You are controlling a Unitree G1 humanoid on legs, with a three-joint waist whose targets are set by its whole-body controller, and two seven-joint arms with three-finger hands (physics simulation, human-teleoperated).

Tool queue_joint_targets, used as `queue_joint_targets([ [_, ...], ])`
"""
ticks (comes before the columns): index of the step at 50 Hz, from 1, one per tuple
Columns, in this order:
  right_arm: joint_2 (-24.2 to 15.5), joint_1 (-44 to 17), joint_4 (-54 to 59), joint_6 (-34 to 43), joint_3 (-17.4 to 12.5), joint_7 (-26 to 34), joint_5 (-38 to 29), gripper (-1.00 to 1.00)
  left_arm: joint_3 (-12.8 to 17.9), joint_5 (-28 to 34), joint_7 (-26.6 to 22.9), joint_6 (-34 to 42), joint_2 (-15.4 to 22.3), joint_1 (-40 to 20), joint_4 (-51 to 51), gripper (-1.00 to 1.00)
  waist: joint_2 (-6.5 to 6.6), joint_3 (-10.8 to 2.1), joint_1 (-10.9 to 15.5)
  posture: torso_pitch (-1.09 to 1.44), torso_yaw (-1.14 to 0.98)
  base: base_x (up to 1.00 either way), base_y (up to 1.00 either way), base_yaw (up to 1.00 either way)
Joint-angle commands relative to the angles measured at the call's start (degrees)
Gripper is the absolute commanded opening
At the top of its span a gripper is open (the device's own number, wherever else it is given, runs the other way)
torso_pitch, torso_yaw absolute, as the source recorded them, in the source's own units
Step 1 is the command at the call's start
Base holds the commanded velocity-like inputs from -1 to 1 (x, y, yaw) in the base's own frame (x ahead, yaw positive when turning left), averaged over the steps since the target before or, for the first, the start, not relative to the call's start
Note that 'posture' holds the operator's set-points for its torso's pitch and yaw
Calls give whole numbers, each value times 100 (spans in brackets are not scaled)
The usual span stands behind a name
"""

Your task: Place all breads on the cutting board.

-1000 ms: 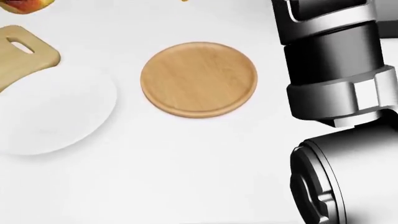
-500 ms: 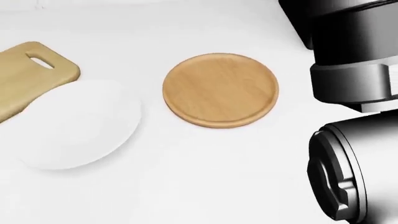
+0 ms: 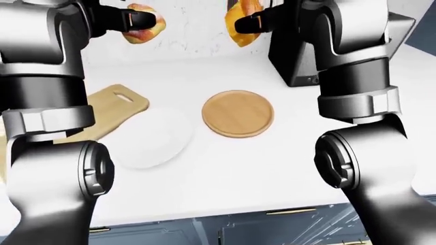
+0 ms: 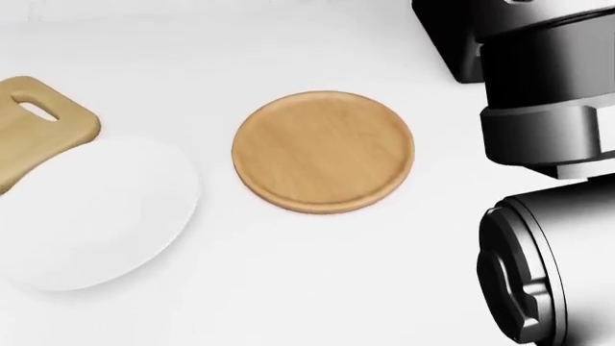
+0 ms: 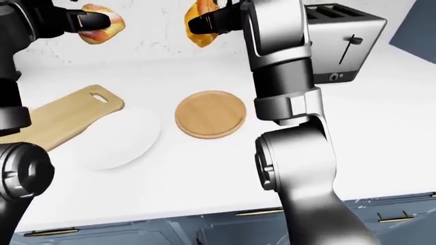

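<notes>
My left hand is shut on a round reddish-yellow bread roll, held high above the counter at the top left of the left-eye view. My right hand is shut on an orange croissant-like bread, held high at the top centre. The wooden cutting board with a handle hole lies on the white counter at the left, below the left hand. It also shows in the head view. Nothing lies on the part of the board that shows.
A white plate overlaps the board's right edge. A round wooden plate lies to its right. A black and silver toaster stands at the top right. The counter's near edge runs above blue-grey cabinet fronts.
The head camera has moved: the board, white plate and round plate first shifted right and down, then back left and further down. The things themselves lie still on the counter.
</notes>
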Motion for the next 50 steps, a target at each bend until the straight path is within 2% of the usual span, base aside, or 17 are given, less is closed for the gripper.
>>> queue_joint_targets([
  [1,11,-305,-325,-327,-11,-9,56,-100,95,65,53,-181,153,-221,-185,-100,-34,-206,80,0,0,0,27,0],
  [8,42,-371,-166,-417,-6,-29,59,-100,131,67,51,-169,211,-224,-173,-100,360,-115,44,0,0,0,33,0],
  [10,51,-389,-127,-438,-3,-31,63,-100,146,55,60,-193,213,-189,-172,-100,294,-133,51,0,0,0,62,0],
  [12,53,-394,-90,-471,-3,-34,63,-100,148,48,69,-213,210,-174,-158,-100,370,-147,37,0,0,0,61,0],
  [14,53,-421,-84,-459,0,-34,63,-100,141,44,71,-208,216,-193,-151,-100,558,-120,3,0,0,0,61,0],
  [16,51,-366,-126,-467,-1,-31,66,-100,144,35,80,-208,205,-175,-165,-100,1005,-183,-25,0,0,0,61,0],
  [17,44,-350,-143,-463,-5,-31,66,-100,157,24,92,-219,194,-124,-194,-100,694,-127,-3,0,0,0,61,0],
  [18,40,-347,-158,-448,-2,-28,65,-100,162,17,102,-205,190,-113,-210,-100,789,-74,-22,0,0,0,61,0],
  [20,39,-350,-178,-427,-4,-32,66,-100,145,10,107,-158,186,-132,-240,-100,695,-125,2,0,0,0,37,0],
  [22,41,-331,-193,-429,-3,-34,66,-100,132,11,111,-163,181,-157,-220,-100,674,0,-21,0,0,0,0,0],
  [30,66,-260,-324,-341,-6,-62,80,-100,126,10,109,-146,191,-171,-230,-100,572,-187,81,0,0,0,12,0],
  [37,77,-228,-328,-376,-5,-66,101,-100,113,15,116,-137,174,-174,-237,-100,178,71,140,0,0,0,54,0],
  [38,81,-226,-329,-384,-13,-69,110,-100,116,16,116,-129,175,-169,-251,-100,315,105,150,0,0,0,0,0],
  [42,87,-234,-284,-431,-17,-80,122,-100,119,21,111,-157,189,-199,-198,-100,482,88,51,0,0,0,0,0],
  [46,96,-289,-208,-441,-1,-90,124,-100,122,27,109,-199,203,-214,-137,-100,404,206,20,0,0,0,0,0],
  [47,99,-296,-201,-428,3,-92,122,-100,123,28,112,-183,207,-221,-143,-100,410,79,11,0,0,0,12,0],
  [50,104,-303,-197,-416,10,-88,122,-100,126,28,122,-191,200,-219,-134,-100,15,17,45,0,0,0,39,0],
])
